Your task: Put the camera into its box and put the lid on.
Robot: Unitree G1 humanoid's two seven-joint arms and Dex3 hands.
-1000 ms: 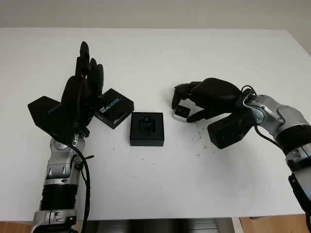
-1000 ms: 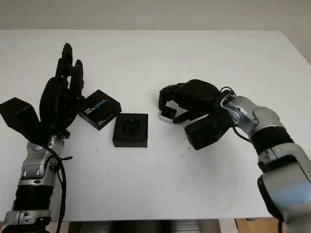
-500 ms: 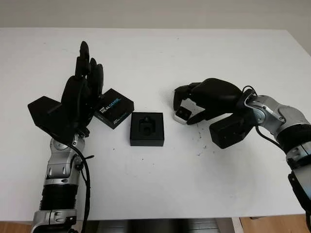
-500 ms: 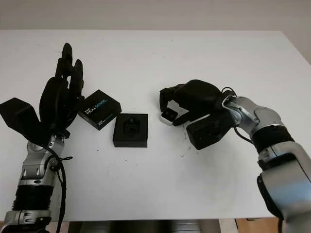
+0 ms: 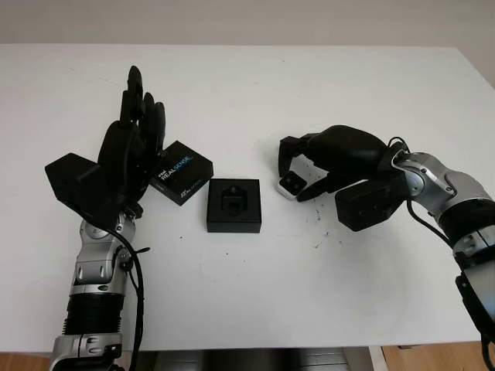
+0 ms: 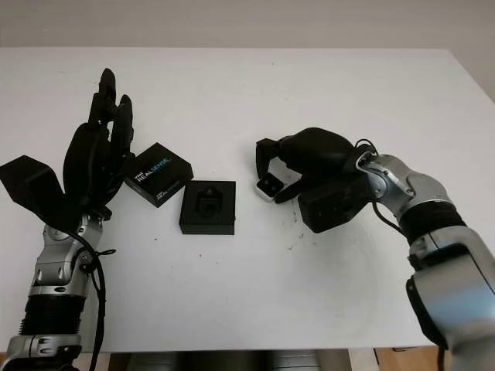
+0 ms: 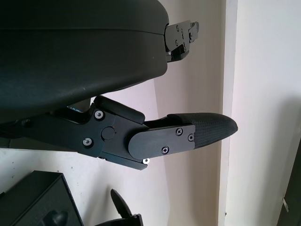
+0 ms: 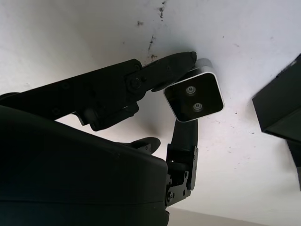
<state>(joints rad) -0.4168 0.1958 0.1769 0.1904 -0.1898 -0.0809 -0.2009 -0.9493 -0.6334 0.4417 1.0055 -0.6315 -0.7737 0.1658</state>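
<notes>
The small silver camera (image 5: pixel 291 183) with its dark lens face (image 8: pixel 194 98) is pinched between the fingers (image 8: pixel 165 70) of my right hand (image 5: pixel 305 171), just right of the open black box (image 5: pixel 233 205). The box has a moulded black insert and sits near the table's middle. Its lid (image 5: pixel 182 171), black with "REALSENSE" printed on top, lies to the left of the box and touches its corner. My left hand (image 5: pixel 138 124) is raised upright beside the lid, open and holding nothing.
The white table (image 5: pixel 255 93) stretches wide behind and in front of the box. A few dark specks (image 5: pixel 321 224) mark the surface by my right thumb. The table's right edge (image 5: pixel 473 73) lies beyond my right arm.
My right hand has closed on the camera and shifted it slightly right and toward the front. The left hand, lid and box have stayed put.
</notes>
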